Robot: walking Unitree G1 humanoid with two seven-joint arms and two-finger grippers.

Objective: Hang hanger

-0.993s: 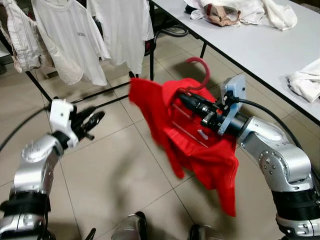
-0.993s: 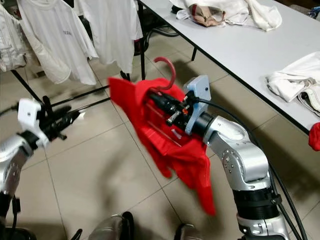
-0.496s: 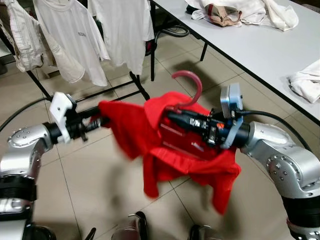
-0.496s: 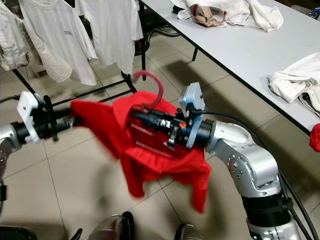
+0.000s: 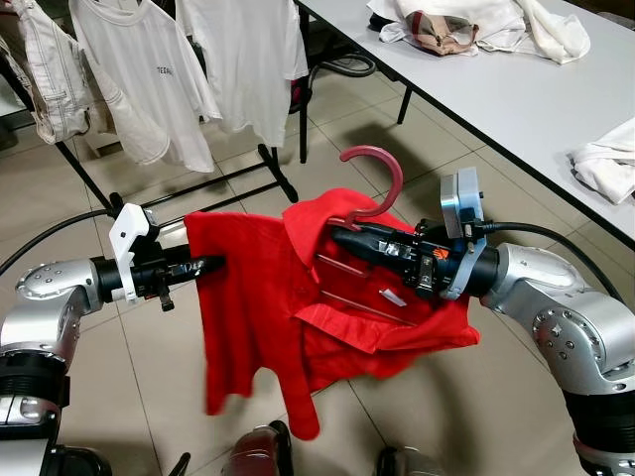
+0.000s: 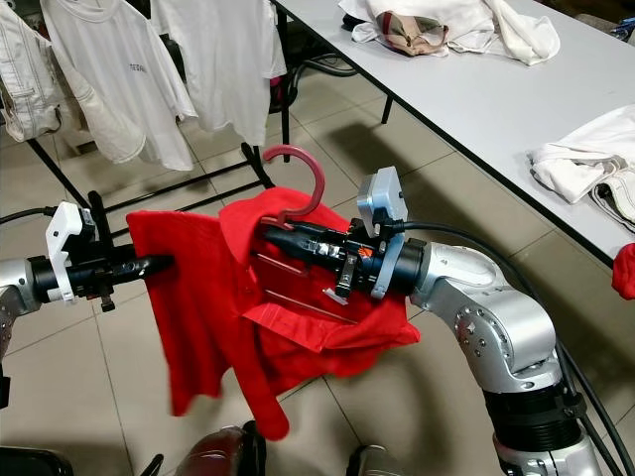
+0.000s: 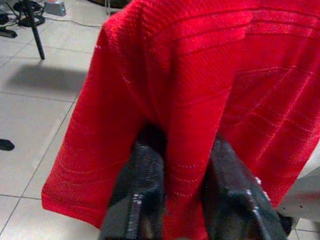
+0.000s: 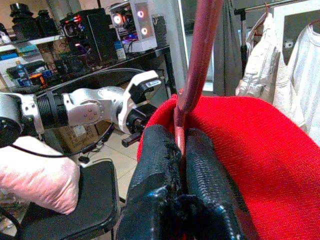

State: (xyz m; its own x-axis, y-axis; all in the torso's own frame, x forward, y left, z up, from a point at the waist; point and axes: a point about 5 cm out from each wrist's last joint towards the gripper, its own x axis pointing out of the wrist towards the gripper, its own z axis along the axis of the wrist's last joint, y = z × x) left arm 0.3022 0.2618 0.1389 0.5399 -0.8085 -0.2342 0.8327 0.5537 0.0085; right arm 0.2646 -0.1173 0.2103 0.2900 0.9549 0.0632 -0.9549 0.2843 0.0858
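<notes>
Gripping hanger (image 5: 372, 188) w/ R gripper (image 5: 342, 236) | L gripper (image 5: 206, 264) pinching red shirt (image 5: 258, 307)

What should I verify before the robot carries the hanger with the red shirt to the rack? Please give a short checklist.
1. Right end effector shut on the hanger stem: ok.
2. Left end effector grips the red shirt at its edge: ok, cloth sits between the fingers.
3. Shirt seated evenly on the hanger: not ok, it is bunched and one side droops.
4. Hook free of cloth: ok.
5. Free space on the clothes rack: cannot tell, only part of the rail is in view.
</notes>
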